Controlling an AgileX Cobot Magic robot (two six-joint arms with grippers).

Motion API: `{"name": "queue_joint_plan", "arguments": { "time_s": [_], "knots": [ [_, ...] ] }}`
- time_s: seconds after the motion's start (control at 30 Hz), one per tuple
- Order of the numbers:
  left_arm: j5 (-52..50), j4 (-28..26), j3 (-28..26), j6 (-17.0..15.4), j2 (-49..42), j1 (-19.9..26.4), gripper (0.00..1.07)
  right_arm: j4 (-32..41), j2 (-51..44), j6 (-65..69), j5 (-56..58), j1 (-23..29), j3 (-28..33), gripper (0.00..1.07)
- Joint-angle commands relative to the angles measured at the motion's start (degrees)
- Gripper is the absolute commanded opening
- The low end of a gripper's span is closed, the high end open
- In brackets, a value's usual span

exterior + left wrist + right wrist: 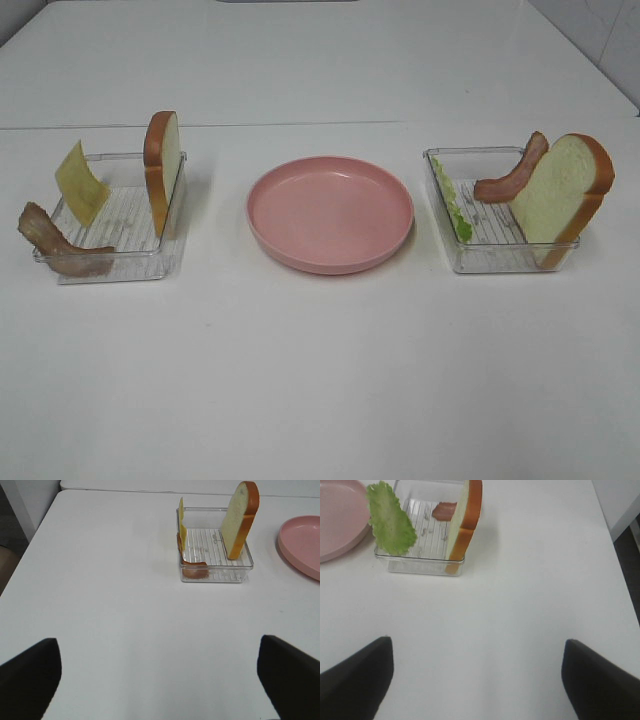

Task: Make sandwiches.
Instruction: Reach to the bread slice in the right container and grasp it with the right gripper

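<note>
White table (320, 380): plate (330, 213) btwn 2 trays (130, 232) (bread (163, 165) upright in each).

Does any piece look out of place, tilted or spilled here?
Nothing is spilled or broken. One bacon strip droops over the wall of the left tray, partly outside it. In the right tray the other bacon strip is propped high against the upright bread slice.

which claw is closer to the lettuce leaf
Right. The right claw faces the tray holding the lettuce leaf; the left claw faces the other tray, beyond the pink plate.
</note>
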Motion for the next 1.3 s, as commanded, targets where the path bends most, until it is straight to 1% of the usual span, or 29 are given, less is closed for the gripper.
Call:
{"name": "queue_joint_plan", "arguments": {
  "time_s": [0.03,0.07,0.1,0.17,0.2,0.23,0.27,0.3,0.37,0.4,0.43,0.47,0.57,0.6,0.63,0.67,0.73,0.83,0.87,0.9,0.93,0.97,1.0,1.03,1.1,1.2,1.23,1.3],
  "knots": [
    [-0.3,-0.4,0.2,0.0,-0.5,0.1,1.01,-0.1,9.8,0.5,-0.9,-0.2,-4.5,0.90],
    [-0.3,-0.4,0.2,0.0,-0.5,0.1,1.01,-0.1,12.2,0.5,-0.9,-0.2,-5.5,0.90],
    [-0.3,-0.4,0.2,0.0,-0.5,0.1,1.01,-0.1,12.2,0.5,-0.9,-0.2,-5.5,0.90],
    [-0.3,-0.4,0.2,0.0,-0.5,0.1,1.01,-0.1,18.3,0.7,-0.7,-0.2,-8.8,0.90],
    [-0.3,-0.4,0.2,0.0,-0.5,0.1,1.01,-0.1,18.3,0.7,-0.7,-0.2,-8.8,0.90],
    [-0.3,-0.4,0.2,0.0,-0.5,0.1,1.01,-0.1,22.2,0.7,-0.6,-0.2,-11.2,0.90],
    [-0.3,-0.4,0.2,0.0,-0.5,0.1,1.01,-0.1,24.4,0.7,-0.5,-0.2,-12.4,0.90],
    [-0.3,-0.4,0.2,0.0,-0.5,0.1,1.01,-0.1,24.4,0.7,-0.5,-0.2,-12.4,0.90],
    [-0.3,-0.4,0.2,0.0,-0.5,0.1,1.01,-0.2,32.3,1.6,0.4,-0.2,-16.7,0.90],
    [-0.3,-0.4,0.2,0.0,-0.5,0.1,1.01,-0.2,32.3,1.6,0.4,-0.2,-16.7,0.90],
    [-0.3,-0.4,0.2,0.0,-0.5,0.1,1.01,-0.3,34.4,2.0,0.9,-0.2,-18.0,0.90],
    [-0.3,-0.4,0.2,0.0,-0.5,0.1,1.01,-0.4,38.2,2.3,2.5,-0.2,-21.0,0.90],
    [-0.3,-0.4,0.2,0.0,-0.5,0.1,1.01,-0.5,40.3,2.3,3.3,-0.2,-22.7,0.90],
    [-0.3,-0.4,0.2,0.0,-0.5,0.1,1.01,-0.5,44.1,2.3,5.6,-0.2,-26.0,0.90],
    [-0.3,-0.4,0.2,0.0,-0.5,0.1,1.01,-0.5,46.2,2.3,6.8,-0.2,-27.6,0.90],
    [-0.3,-0.4,0.2,0.0,-0.5,0.1,1.01,-0.5,46.2,2.3,6.8,-0.2,-27.6,0.90],
    [-0.3,-0.4,0.2,0.0,-0.5,0.1,1.01,-0.3,53.5,1.6,11.6,-0.2,-35.6,0.90],
    [-0.3,-0.4,0.2,0.0,-0.5,0.1,1.01,-0.3,54.9,1.4,12.3,-0.2,-37.1,0.90],
    [-0.3,-0.4,0.2,0.0,-0.5,0.1,1.01,-0.3,58.1,1.0,13.2,-0.2,-40.2,0.90],
    [-0.3,-0.4,0.2,0.0,-0.5,0.1,1.01,-0.3,59.6,0.6,13.5,-0.2,-41.7,0.90],
    [-0.3,-0.4,0.2,0.0,-0.5,0.1,1.01,-0.3,59.6,0.6,13.5,-0.2,-41.7,0.90],
    [-0.3,-0.4,0.2,0.0,-0.5,0.1,1.01,-0.3,62.2,0.2,13.9,-0.2,-44.3,0.90],
    [-0.3,-0.4,0.2,0.0,-0.5,0.1,1.01,-0.1,63.6,0.2,14.2,-0.2,-45.6,0.90],
    [-0.3,-0.4,0.2,0.0,-0.5,0.1,1.01,-0.1,63.6,0.2,14.2,-0.2,-45.6,0.90],
    [-0.3,-0.4,0.2,0.0,-0.5,0.1,1.01,0.3,68.2,-0.7,14.8,-0.2,-49.0,0.90],
    [-0.3,-0.4,0.2,0.0,-0.5,0.1,1.01,0.4,69.3,-0.9,14.7,-0.2,-49.6,0.90],
    [-0.3,-0.4,0.2,0.0,-0.5,0.1,1.01,0.5,71.4,-1.1,14.3,-0.2,-50.5,0.90],
    [-0.3,-0.4,0.2,0.0,-0.5,0.1,1.01,0.5,72.5,-1.1,14.0,-0.2,-50.8,0.90]
  ]
}}
